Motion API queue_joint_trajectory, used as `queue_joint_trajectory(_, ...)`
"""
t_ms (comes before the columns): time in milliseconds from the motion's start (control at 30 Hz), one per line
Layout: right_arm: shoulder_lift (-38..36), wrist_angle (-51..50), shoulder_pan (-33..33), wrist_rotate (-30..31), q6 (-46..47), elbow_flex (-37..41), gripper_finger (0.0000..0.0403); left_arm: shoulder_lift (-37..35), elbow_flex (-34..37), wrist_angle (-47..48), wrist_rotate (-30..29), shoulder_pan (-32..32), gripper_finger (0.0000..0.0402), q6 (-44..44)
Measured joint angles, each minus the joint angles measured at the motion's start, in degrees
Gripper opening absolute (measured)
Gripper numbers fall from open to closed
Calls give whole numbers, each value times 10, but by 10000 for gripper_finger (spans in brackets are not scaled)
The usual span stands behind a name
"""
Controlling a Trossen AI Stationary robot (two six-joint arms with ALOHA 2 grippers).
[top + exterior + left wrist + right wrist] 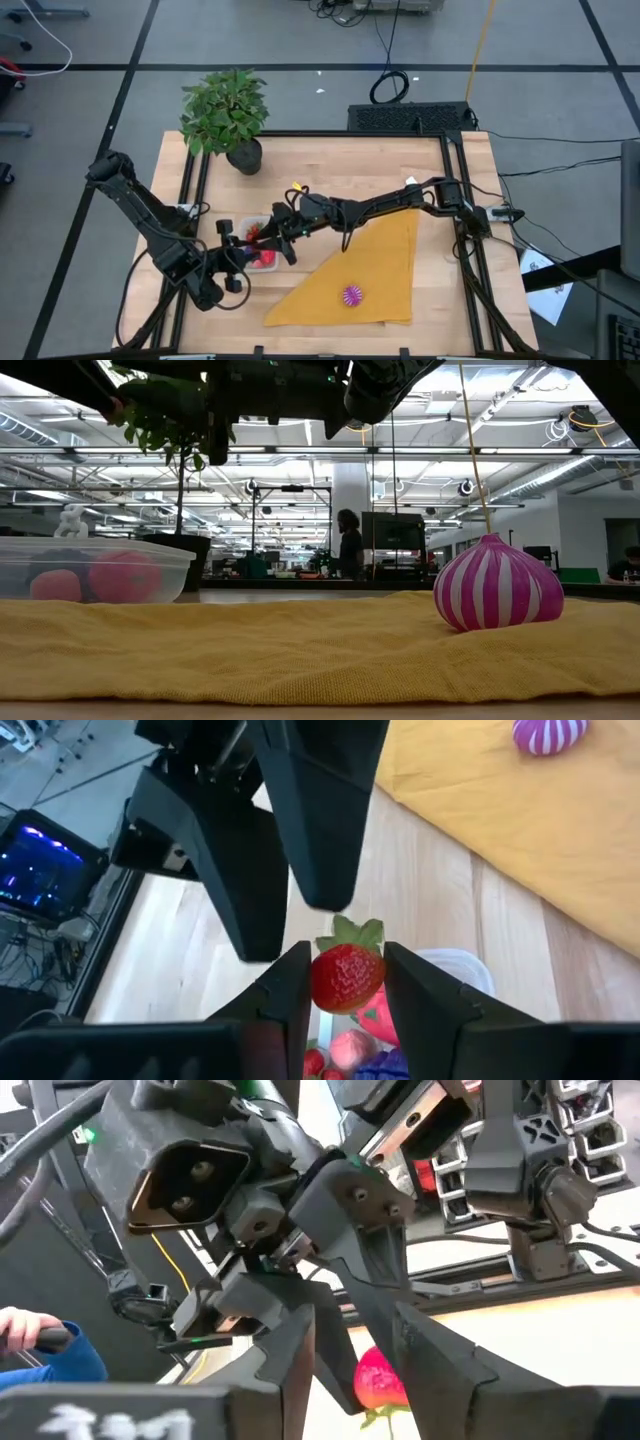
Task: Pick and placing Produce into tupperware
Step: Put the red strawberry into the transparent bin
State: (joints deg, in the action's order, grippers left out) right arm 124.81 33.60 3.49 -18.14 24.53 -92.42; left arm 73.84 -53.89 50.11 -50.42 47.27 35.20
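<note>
The clear tupperware (250, 220) stands on the wooden table beside the yellow cloth (370, 270), and red and pink produce (120, 575) lies in it. My left gripper (347, 982) hovers above the box, shut on a red toy strawberry (347, 975). My right gripper (372, 1355) is open, reaching in from the table's right; its fingers (320, 830) end just short of the strawberry's green leaves. A magenta-and-white striped bulb (351, 295) rests on the cloth. My left gripper pinches the strawberry's red body (330, 978) between its two fingers, one on each side. The berry is lifted clear above the tupperware (460, 965), with its leaves pointing away from the wrist.
A potted green plant (226, 110) stands at the table's far left corner. The yellow cloth covers the near right part of the table, the striped bulb (497, 582) on it. A dark frame runs along the table's edges. A person's blue sleeve (40, 1355) shows beyond the table.
</note>
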Motion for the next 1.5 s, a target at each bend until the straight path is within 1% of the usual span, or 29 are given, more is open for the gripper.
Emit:
queue_joint_trajectory(133,0,-1,0,-1,-1,0,129,0,0,3,1,0,117,8)
queue_joint_trajectory(200,0,-3,0,-1,-2,0,130,0,0,11,13,0,117,22)
queue_joint_trajectory(500,0,-4,0,-1,-20,0,130,0,46,29,74,0,117,149)
queue_joint_trajectory(767,0,-27,-1,-1,-45,0,130,0,64,27,88,-4,118,203)
queue_joint_trajectory(867,0,-27,-1,-1,-47,0,130,0,84,17,112,-20,118,228)
queue_joint_trajectory(967,0,-26,-1,0,-53,0,130,0,107,-17,133,-35,118,234)
queue_joint_trajectory(1067,0,-26,-1,0,-58,0,130,0,126,-50,150,-50,118,218)
queue_joint_trajectory(1500,0,-39,1,-1,-64,0,130,0,129,-55,158,-101,118,221)
